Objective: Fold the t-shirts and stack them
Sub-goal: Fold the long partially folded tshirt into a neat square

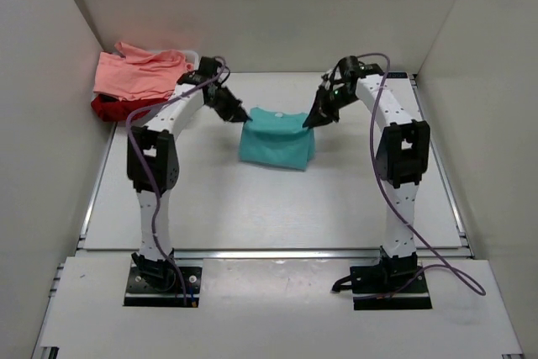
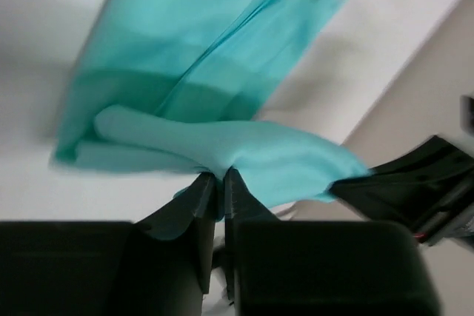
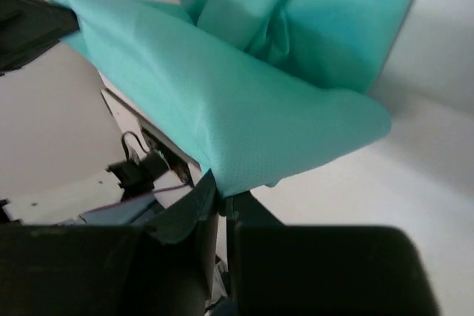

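The teal t-shirt [image 1: 277,139] hangs between my two grippers over the middle of the table, its lower part draped on the surface. My left gripper [image 1: 244,116] is shut on its left top edge; the left wrist view shows teal cloth [image 2: 222,146] pinched between the black fingers [image 2: 200,197]. My right gripper [image 1: 308,122] is shut on the right top edge, with the cloth [image 3: 237,109] gathered into its fingers [image 3: 204,197]. A salmon pink t-shirt [image 1: 139,73] lies crumpled on a dark red t-shirt [image 1: 113,108] at the back left corner.
A white basket rim [image 1: 192,55] shows behind the pink shirt. White walls close in the table on the left, back and right. The left gripper's tip [image 3: 29,24] appears at the left edge of the right wrist view.
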You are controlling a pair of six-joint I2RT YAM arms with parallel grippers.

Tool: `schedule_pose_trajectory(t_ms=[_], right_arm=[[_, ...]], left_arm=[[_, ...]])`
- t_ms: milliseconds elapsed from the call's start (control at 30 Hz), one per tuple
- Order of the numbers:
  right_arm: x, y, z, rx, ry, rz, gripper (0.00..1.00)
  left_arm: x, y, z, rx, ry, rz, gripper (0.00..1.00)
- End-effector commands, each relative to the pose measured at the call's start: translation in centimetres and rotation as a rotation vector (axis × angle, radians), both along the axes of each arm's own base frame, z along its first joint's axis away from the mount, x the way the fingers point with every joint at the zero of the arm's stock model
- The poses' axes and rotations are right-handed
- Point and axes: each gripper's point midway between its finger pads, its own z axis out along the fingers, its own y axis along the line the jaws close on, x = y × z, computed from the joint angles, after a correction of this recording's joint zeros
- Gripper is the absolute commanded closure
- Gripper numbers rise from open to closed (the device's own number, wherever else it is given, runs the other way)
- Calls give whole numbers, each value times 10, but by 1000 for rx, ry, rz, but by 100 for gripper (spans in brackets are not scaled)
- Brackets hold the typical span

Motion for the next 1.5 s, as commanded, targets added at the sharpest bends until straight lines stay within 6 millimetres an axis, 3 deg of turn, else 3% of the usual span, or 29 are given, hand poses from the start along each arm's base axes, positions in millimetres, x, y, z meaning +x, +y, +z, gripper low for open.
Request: schedule_pose_trajectory(t_ms=[0,33,67,100,133,167,200,300,333,400,433,467,500,533,633,733,800,967,1000,1033,1200,1300,1333,1400,1467], right_arm=[[63,-3,23,59,-61,-63,95],[95,1,30,99,-130,-78,88],[116,-4,6,105,-85,-137,74],[143,-7,14,131,-145,-181,62],[154,-7,27,155,-194,-199,56],[160,-9,30,176,-195,-220,49],[157,-9,18,161,-168,-218,44],[161,-8,17,49,-295,-181,36],[161,-11,10,-8,-318,-170,36],[162,-13,4,-100,-380,-138,35],[164,-15,-3,-147,-406,-121,35],[163,-15,-9,-179,-415,-101,36],[165,-14,-16,-197,-420,-100,38],[166,-13,-28,-215,-411,-91,43],[171,-22,-46,-296,-402,-119,52],[178,-36,-62,-381,-390,-160,50],[180,-42,-67,-407,-383,-176,49],[173,-49,-95,-447,-317,-171,50],[170,-48,-98,-442,-299,-167,53],[169,-44,-100,-432,-298,-151,70],[156,-21,-112,-386,-274,-64,100],[137,3,-106,-324,-240,0,100],[133,1,-111,-341,-215,0,96],[125,1,-98,-370,-208,-3,85],[124,1,-85,-386,-217,-24,62]], left_arm=[[80,4,24,-36,-94,106,76],[108,0,56,-75,-195,117,58],[134,1,63,-92,-243,147,37],[153,3,62,-116,-259,182,34],[158,-4,66,-148,-280,171,30],[166,-6,61,-165,-274,185,27],[165,-6,54,-172,-249,187,28],[156,-12,44,-155,-242,139,28],[153,-9,49,-139,-269,129,28],[139,-11,26,-83,-262,108,28],[139,-9,38,-68,-316,115,28],[132,-7,31,-65,-320,116,29],[119,-4,5,-47,-266,120,29],[111,0,-7,-43,-238,126,30],[94,4,-26,-17,-201,102,32],[75,5,-43,26,-195,79,31],[71,2,-38,37,-224,78,30],[56,2,-72,64,-155,58,31],[54,-1,-75,58,-142,54,30],[54,1,-78,62,-131,59,30],[51,-3,-80,53,-136,51,30],[47,-4,-86,43,-115,54,31],[49,-3,-85,37,-119,58,31],[47,-3,-87,33,-113,56,30],[46,-1,-87,31,-108,62,31]])
